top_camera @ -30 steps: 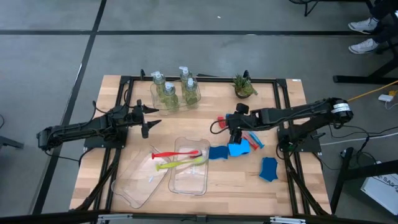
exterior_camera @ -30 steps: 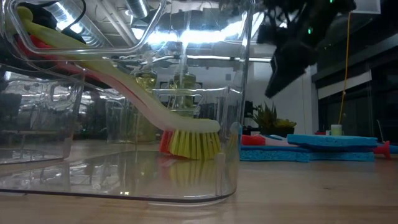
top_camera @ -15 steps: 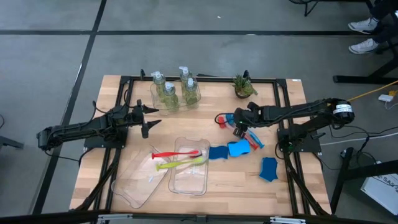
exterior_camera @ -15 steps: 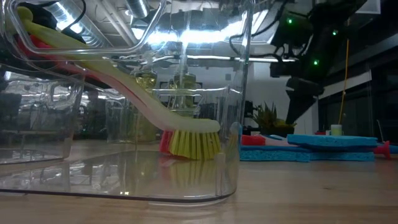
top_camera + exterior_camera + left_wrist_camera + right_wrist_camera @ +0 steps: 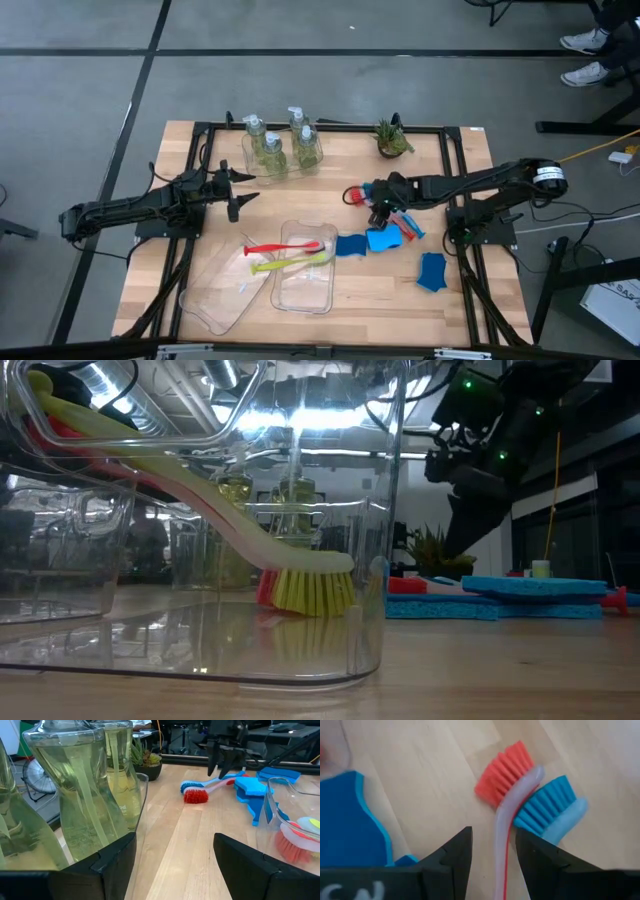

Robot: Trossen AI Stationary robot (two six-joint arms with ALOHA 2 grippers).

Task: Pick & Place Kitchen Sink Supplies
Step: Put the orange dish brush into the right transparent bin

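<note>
**Pincer poised over the red brush handle**

Pincer of the right arm (image 5: 381, 212) hung just above the wooden table (image 5: 340, 170), its two dark fingers (image 5: 447, 857) partly open and straddling the pale handle of a red brush (image 5: 506, 795); whether the pads actually touched that handle could not be made out, so no grip is claimed. Largest on the table were two clear trays (image 5: 305, 285), one overlapping the other near the front edge, with a second red brush (image 5: 280, 246) and a yellow-green brush (image 5: 290, 262) lying across them. At the back stood another clear tray holding pump bottles (image 5: 272, 148) of yellow-green liquid, and the left pincer (image 5: 237, 192) waited beside it with fingers wide apart and holding nothing, close to those bottles in its own wrist view. A small potted plant (image 5: 391, 139) stood well toward the back right. Three flat blue sponge pieces lay right of the front trays: one (image 5: 350, 245) just beside the tray, one (image 5: 384, 238) next to it under the right arm's reach, and one (image 5: 432, 271) apart near the right edge. A blue brush (image 5: 552, 805) lay touching the red brush under the right pincer, the two bristle heads side by side.
</note>
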